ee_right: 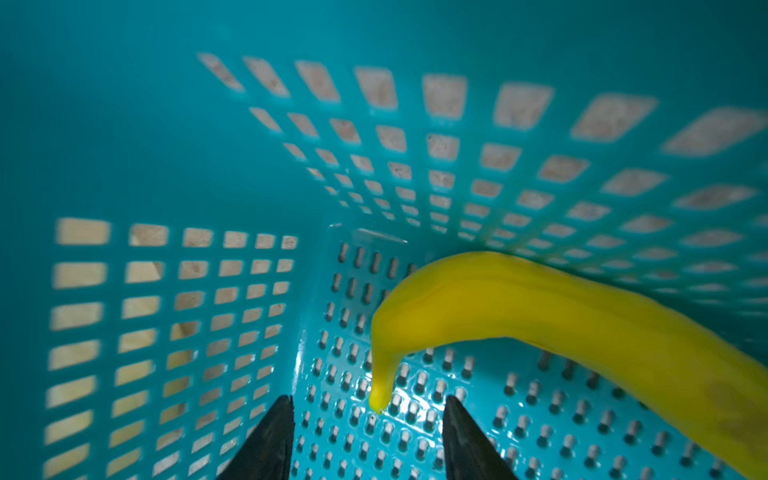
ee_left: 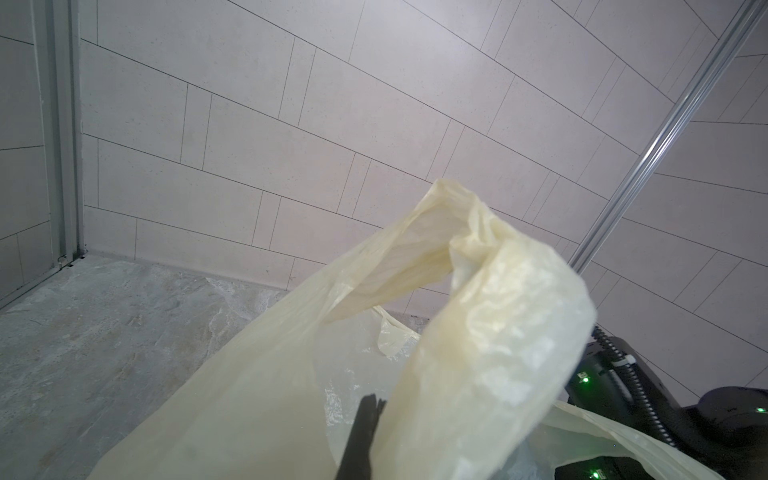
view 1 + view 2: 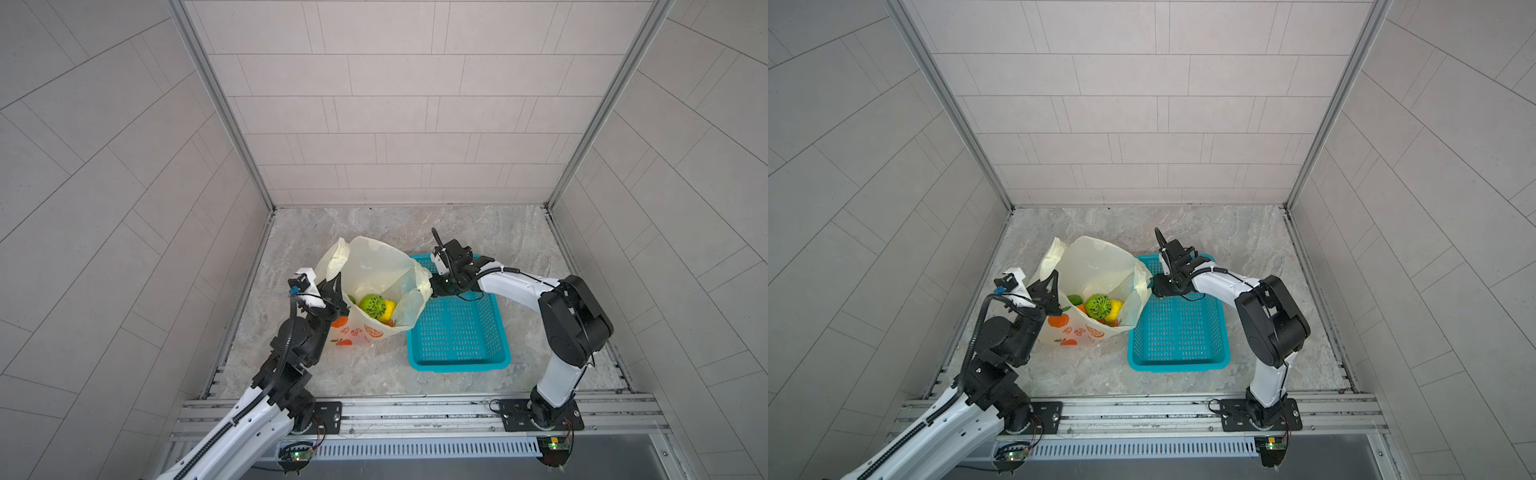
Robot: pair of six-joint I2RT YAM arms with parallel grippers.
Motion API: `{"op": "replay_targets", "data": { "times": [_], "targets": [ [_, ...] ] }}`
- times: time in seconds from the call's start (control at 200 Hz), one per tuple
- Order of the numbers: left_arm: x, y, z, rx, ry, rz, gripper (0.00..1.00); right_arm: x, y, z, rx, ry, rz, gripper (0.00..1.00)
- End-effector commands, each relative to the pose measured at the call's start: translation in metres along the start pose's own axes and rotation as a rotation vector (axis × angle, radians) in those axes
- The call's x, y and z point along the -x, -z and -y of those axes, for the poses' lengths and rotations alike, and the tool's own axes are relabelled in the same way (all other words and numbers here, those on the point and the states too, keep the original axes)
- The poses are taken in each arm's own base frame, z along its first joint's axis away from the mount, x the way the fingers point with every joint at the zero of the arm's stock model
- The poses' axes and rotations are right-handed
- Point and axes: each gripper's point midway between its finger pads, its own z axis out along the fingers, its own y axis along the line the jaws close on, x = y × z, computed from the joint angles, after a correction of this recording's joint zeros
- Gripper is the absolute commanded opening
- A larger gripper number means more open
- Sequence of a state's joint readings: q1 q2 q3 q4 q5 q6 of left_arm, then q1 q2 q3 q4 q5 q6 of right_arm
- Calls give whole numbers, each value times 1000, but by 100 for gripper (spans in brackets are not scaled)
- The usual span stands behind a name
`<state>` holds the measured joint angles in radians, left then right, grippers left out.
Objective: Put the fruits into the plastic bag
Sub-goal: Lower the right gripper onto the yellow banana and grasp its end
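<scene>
The plastic bag [image 3: 374,266] [image 3: 1096,266] stands open left of centre in both top views. Inside it lie fruits: a green ball [image 3: 372,305] [image 3: 1098,306], a yellow lemon [image 3: 388,312] [image 3: 1115,309] and a small green piece [image 3: 1074,299]. My left gripper [image 3: 334,291] [image 2: 372,401] is shut on the bag's near-left rim, below a handle loop [image 2: 498,332]. My right gripper [image 3: 434,291] [image 1: 368,401] is low in the far-left corner of the teal basket, open. The yellow banana [image 1: 519,307] lies on the basket floor, its thin tip between the two fingers without touching either.
The teal perforated basket [image 3: 457,365] [image 3: 1179,365] [image 1: 166,291] sits right of the bag, touching its right handle. Its walls close in on the right gripper on two sides. Tiled walls enclose the marble floor [image 3: 374,374].
</scene>
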<state>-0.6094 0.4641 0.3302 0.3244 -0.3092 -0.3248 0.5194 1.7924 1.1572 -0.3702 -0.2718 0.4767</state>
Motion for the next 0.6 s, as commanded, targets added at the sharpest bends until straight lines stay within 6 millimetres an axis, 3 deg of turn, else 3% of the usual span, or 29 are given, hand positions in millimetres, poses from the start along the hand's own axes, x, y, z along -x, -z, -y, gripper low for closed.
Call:
{"op": "replay_targets", "data": {
  "times": [0.0,0.33,0.44,0.596],
  "targets": [
    [3,1,1,-2,6,15,0,-3,-10,1,-17,-11,-25,48],
    [4,2,-1,7,2,21,0,-4,-25,13,-66,-7,-26,17],
    [4,2,-2,7,2,21,0,-1,-18,12,-67,7,-6,8],
    [3,2,-2,8,5,18,0,11,8,7,-63,35,59,1]
  ]
}}
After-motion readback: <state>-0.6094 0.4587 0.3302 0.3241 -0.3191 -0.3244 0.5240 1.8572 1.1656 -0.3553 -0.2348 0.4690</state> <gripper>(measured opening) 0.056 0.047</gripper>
